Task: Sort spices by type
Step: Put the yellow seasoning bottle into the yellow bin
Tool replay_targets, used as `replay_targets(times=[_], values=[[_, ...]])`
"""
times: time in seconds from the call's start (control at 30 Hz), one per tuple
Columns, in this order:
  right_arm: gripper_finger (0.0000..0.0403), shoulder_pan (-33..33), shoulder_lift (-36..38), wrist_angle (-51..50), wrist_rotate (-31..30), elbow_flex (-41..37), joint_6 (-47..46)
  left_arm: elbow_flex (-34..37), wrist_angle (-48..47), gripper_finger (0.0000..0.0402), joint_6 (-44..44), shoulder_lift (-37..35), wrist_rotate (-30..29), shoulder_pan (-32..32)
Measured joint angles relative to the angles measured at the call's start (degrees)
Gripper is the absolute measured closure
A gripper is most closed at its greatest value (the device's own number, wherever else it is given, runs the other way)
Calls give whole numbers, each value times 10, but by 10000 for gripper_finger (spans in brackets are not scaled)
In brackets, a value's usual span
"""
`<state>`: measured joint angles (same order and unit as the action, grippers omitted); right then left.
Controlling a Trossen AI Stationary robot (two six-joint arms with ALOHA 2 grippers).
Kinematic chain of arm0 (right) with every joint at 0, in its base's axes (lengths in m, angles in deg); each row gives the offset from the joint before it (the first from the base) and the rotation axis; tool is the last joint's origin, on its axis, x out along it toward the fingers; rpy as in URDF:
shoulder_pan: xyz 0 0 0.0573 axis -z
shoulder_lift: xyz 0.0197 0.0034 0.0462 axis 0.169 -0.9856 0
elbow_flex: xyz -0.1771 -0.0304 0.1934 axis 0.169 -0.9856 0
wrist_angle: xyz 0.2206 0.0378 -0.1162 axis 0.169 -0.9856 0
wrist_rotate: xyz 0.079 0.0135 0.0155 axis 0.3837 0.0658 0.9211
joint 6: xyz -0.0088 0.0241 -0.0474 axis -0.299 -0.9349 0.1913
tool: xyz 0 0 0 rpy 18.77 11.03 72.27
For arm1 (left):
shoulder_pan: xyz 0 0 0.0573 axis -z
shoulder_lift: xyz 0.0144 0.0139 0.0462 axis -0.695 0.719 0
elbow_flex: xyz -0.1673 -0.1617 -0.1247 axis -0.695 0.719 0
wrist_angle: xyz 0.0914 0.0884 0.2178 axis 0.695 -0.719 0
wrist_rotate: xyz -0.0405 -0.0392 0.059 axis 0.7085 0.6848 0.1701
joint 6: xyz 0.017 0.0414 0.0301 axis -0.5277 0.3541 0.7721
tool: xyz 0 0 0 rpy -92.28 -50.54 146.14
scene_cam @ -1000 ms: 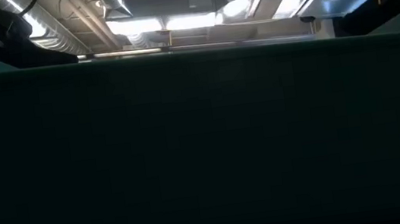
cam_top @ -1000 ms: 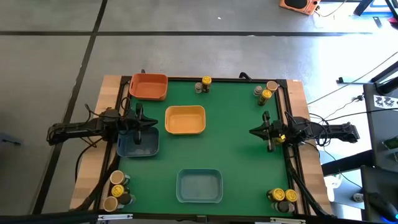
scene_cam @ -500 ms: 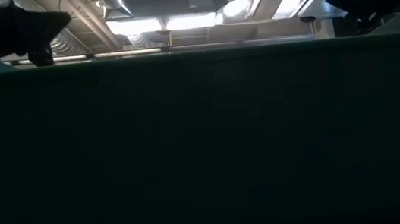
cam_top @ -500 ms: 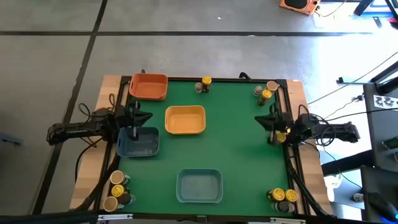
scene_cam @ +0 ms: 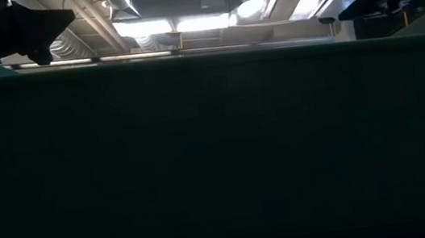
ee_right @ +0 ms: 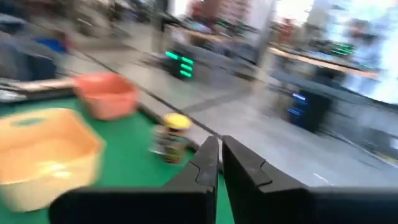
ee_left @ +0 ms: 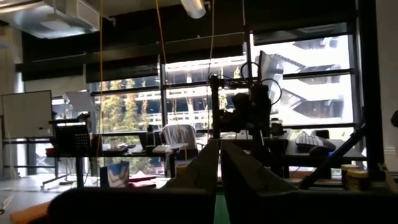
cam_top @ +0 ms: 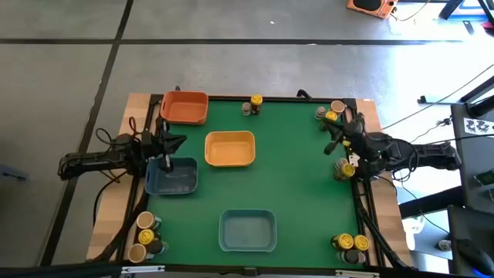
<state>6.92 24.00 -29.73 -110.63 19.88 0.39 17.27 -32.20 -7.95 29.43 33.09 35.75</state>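
Note:
The spices stand upright on the green mat in small groups of jars: at the far middle, the far right corner, the near left corner and the near right corner. My left gripper is shut and empty above the far edge of the dark blue tray; its fingers lie together. My right gripper is shut and empty at the right side, raised and pointing toward the far left. Past its closed fingers the right wrist view shows a yellow-lidded jar.
An orange tray sits at the far left, a yellow tray in the middle and a light blue tray at the near middle. Bare green mat lies between the trays and the right arm. The low view is mostly dark.
My right gripper has risen from the mat and swung round from pointing at the table's left toward the far left, staying shut. My left gripper has tipped its fingers upward and lifted a little over the dark blue tray, then held still. No jar or tray has moved.

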Motion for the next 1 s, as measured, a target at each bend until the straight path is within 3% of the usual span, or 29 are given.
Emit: replay_targets(times=[0.1,0.33,0.73,0.87,1.0], values=[[380,16,-41,-53,-43,44,-4,0,0,386,1,0,-1,0],[380,125,-108,-141,-18,103,-48,0,0,386,33,0,-1,0],[372,348,-183,-253,239,140,-198,0,-2,386,49,0,-1,0],[328,402,-198,-288,292,140,-229,0,-2,386,56,0,-1,0],[244,452,-219,-320,334,140,-254,0,-2,386,37,0,-1,0]])
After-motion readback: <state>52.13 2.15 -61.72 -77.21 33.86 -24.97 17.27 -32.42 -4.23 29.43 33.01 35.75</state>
